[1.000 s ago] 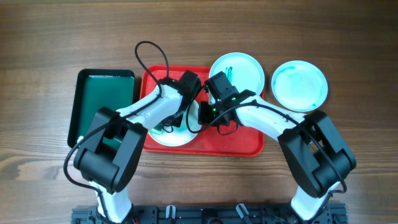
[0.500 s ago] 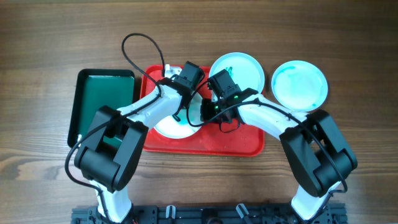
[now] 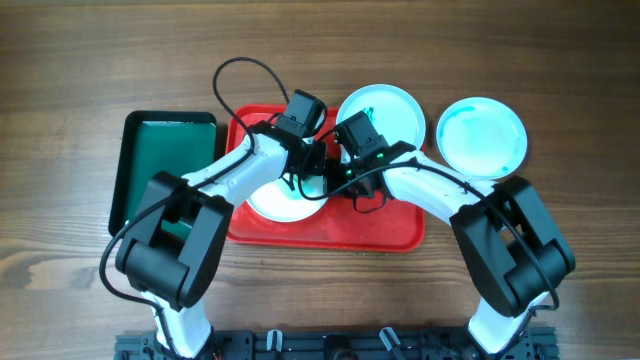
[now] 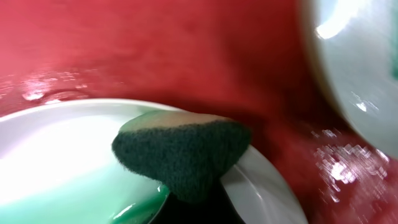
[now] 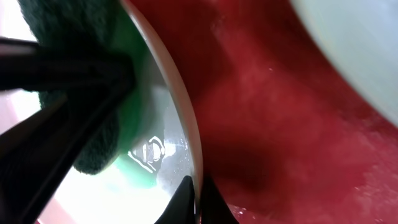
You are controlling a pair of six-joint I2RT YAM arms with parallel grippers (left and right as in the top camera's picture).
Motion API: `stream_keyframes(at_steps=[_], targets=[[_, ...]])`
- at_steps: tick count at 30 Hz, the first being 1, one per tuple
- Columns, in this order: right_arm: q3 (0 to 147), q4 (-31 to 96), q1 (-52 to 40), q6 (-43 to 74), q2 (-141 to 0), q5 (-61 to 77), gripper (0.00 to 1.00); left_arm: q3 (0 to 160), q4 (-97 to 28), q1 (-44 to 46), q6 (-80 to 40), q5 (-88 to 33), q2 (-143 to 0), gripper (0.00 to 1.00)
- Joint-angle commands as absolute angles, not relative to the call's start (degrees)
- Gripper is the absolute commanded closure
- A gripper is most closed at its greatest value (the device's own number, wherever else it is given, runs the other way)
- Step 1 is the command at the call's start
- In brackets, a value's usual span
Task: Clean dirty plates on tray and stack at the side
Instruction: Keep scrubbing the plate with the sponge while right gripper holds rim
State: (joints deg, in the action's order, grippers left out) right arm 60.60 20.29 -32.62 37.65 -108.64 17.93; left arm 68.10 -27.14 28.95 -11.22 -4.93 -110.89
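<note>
Shifted farther from its base than a second ago, the left gripper (image 3: 308, 163) clamps a green sponge (image 4: 180, 152) against the plate (image 3: 278, 203) in the red tray (image 3: 392, 226); the right gripper (image 5: 193, 198) pinches the plate's rim.

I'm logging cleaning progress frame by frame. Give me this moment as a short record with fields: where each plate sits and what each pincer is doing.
plate being cleaned: on the red tray, with a wet green smear
left pincer: presses a dark green sponge onto that plate
right pincer: appears to pinch that plate's rim
second plate: overlaps the tray's far right corner, small green mark
third plate: on the table, right of the tray, aqua tint
black tray: left of the red tray
</note>
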Motion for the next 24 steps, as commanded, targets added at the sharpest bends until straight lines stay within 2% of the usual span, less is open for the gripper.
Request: stream_keyframes(at_steps=[1,4,6,10,14,19,24], targets=[[60.8,20.1,-33.3,36.2,-109.5,18.3,0.96,66.9,-28.1,30.3,-2.2,-21.5,-113.3,0.96],[60.8,20.1,-33.3,36.1,-109.5,18.3,0.96,66.9,-28.3,30.1,-1.7,-20.4,-113.3,0.96],[60.8,20.2,-33.3,36.0,-109.5,18.3,0.96,66.9,-28.3,29.8,-3.2,-14.6,-113.3,0.96],[60.8,20.2,-33.3,36.0,-109.5,18.5,0.96,66.9,-29.5,29.0,-18.1,16.9,-113.3,0.96],[60.8,20.1,-33.3,36.0,-109.5,18.5,0.96,66.9,-33.3,28.3,-24.3,35.5,-113.3,0.96],[60.8,20.1,-33.3,36.0,-109.5,18.5,0.96,66.9,-39.0,28.1,-27.0,35.7,-113.3,0.96],[60.8,20.1,-33.3,36.0,-109.5,18.6,0.96,66.9,-46.5,28.2,-27.4,27.1,-113.3,0.96]])
